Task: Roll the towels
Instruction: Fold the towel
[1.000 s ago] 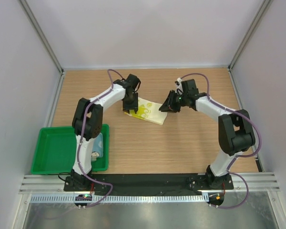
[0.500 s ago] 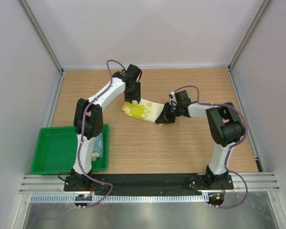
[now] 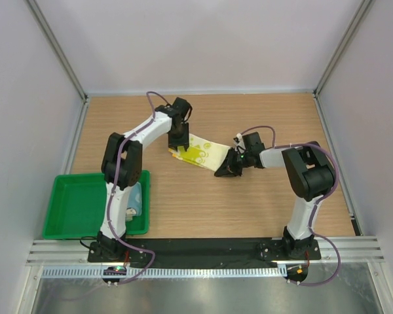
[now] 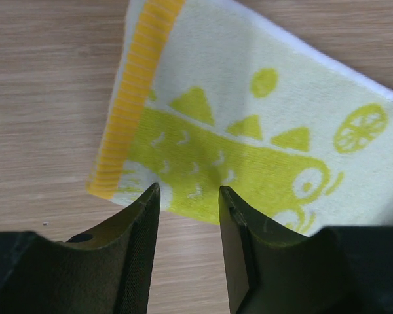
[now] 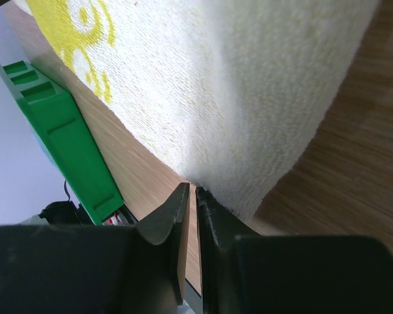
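Yellow towel (image 3: pixel 208 154) lies flat, mid-table, far of centre. Left gripper (image 4: pixel 188 193) over its left, orange-banded end, jaws apart. Right gripper (image 5: pixel 192 191) at its near-right corner, jaws almost together; cannot tell whether cloth is pinched. Blue towel (image 3: pixel 137 197) in tray (image 3: pixel 72 203), near left.

**Yellow-cream towel on pale wood, green tray beside it**

The yellow-cream towel (image 4: pixel 249 131) bears a lime-green printed band, lime triangles, a dot and a citrus-slice wheel, with an orange-yellow ribbed stripe along one end. The table (image 3: pixel 203 203) is light wood grain. The tray (image 3: pixel 78 206) is bright green; the towel in it (image 3: pixel 137 197) is light blue. The arms (image 3: pixel 147 134) are white with black joints, and their cables (image 3: pixel 154 98) are purple.
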`<act>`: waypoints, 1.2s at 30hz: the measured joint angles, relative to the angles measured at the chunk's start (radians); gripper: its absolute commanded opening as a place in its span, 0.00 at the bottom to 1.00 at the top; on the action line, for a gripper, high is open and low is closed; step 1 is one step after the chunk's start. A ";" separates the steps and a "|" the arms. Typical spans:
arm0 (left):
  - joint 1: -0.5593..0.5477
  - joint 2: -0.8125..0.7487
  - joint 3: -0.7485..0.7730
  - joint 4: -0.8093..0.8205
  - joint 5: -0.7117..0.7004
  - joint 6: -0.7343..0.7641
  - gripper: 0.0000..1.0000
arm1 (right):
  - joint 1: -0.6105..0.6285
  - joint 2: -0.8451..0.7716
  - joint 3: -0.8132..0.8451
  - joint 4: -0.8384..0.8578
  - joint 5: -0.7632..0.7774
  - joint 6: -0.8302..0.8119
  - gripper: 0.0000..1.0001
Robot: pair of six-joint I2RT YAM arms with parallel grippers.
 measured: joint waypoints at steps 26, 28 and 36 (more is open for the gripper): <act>0.039 0.007 -0.084 0.043 0.005 0.029 0.41 | -0.008 -0.090 0.361 -0.243 -0.033 -0.039 0.21; 0.039 0.007 -0.084 0.043 0.005 0.029 0.41 | -0.027 -0.055 0.405 -0.240 -0.034 -0.037 0.20; 0.039 0.005 -0.084 0.042 0.005 0.030 0.41 | -0.142 0.156 0.415 -0.230 -0.013 -0.045 0.18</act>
